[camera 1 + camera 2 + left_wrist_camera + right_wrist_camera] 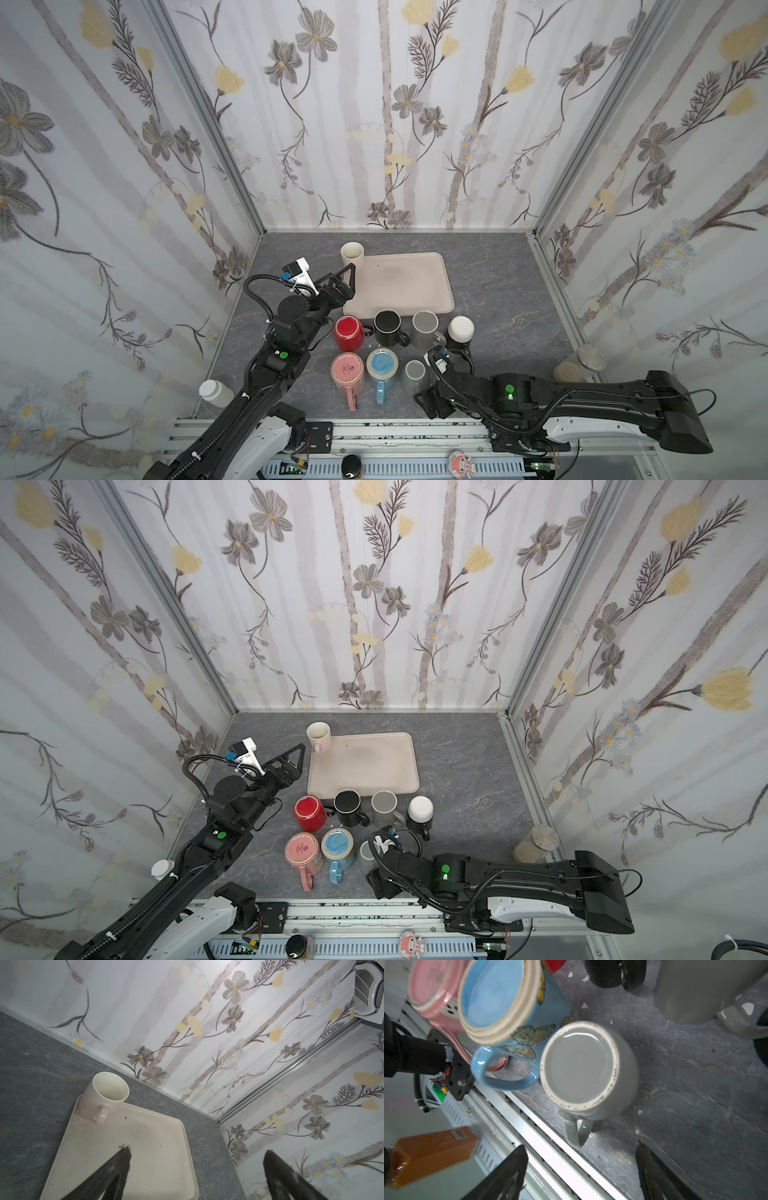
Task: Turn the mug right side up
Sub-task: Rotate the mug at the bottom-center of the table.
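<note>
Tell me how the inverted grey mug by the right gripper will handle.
The grey mug looks glazed ceramic: probably rigid, weighty, slippery under the fingers. Its bulging wall might slip from a pinch. Inverted, it seems stable, but a push could bump the blue mug.

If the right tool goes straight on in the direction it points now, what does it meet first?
Most likely the handle of the upside-down gray mug, which lies straight ahead between the open fingers of the right tool. How far ahead it lies is unclear.
</note>
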`<state>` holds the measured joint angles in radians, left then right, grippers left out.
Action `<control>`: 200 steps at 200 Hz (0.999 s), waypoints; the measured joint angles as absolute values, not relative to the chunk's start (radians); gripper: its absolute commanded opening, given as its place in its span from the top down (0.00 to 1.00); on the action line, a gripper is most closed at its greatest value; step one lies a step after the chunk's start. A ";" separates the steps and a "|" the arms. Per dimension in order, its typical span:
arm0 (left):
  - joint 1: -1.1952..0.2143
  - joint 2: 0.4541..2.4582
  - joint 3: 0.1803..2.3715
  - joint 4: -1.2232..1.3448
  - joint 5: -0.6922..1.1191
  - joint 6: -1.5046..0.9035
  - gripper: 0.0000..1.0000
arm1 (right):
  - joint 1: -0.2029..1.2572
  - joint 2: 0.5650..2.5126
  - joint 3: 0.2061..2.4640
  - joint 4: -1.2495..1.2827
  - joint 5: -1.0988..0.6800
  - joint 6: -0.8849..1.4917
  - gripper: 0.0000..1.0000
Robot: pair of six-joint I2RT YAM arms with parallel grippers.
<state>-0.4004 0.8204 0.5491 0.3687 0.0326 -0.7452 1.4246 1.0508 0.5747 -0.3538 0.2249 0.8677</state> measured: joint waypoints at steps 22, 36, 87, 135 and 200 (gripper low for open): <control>-0.400 0.812 0.533 0.357 0.038 -0.745 0.00 | 1.455 1.151 0.617 -0.347 0.273 0.896 0.26; -0.400 0.810 0.529 0.346 0.038 -0.745 0.00 | 1.458 1.196 0.625 -0.345 0.298 0.916 0.32; -0.400 0.797 0.523 0.333 0.042 -0.745 0.00 | 1.460 1.273 0.642 -0.371 0.340 0.961 0.57; -0.400 0.797 0.515 0.334 0.054 -0.745 0.00 | 1.446 1.236 0.632 -0.434 0.383 0.977 0.59; -0.400 0.807 0.514 0.334 0.061 -0.749 0.00 | 1.414 1.255 0.634 -0.436 0.406 0.902 0.57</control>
<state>-0.4004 0.8070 0.5137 0.3336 0.0612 -0.7486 1.4139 1.2549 0.6338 -0.4362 0.4065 0.9024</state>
